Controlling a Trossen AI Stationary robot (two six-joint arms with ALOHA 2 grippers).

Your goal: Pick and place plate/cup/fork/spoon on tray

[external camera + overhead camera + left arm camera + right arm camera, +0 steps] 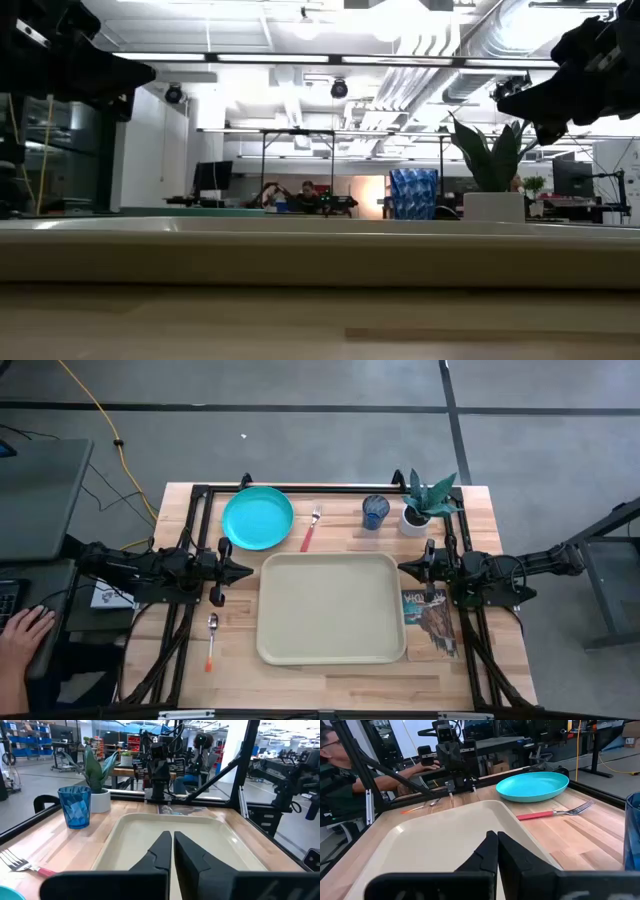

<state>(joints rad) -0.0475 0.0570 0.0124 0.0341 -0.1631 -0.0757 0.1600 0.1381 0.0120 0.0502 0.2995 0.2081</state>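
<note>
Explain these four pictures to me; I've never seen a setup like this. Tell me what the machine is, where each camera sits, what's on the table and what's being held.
It is a robot with two dark arms at a wooden table. One camera looks down from above, one sits at table height, and one rides on each wrist. The left end effector and right end effector wait shut at the tray's two sides, holding nothing. The tray is empty. Beyond it lie the plate, fork, cup and a potted plant; the spoon lies beside it. A person's hand shows at the edge.
</note>
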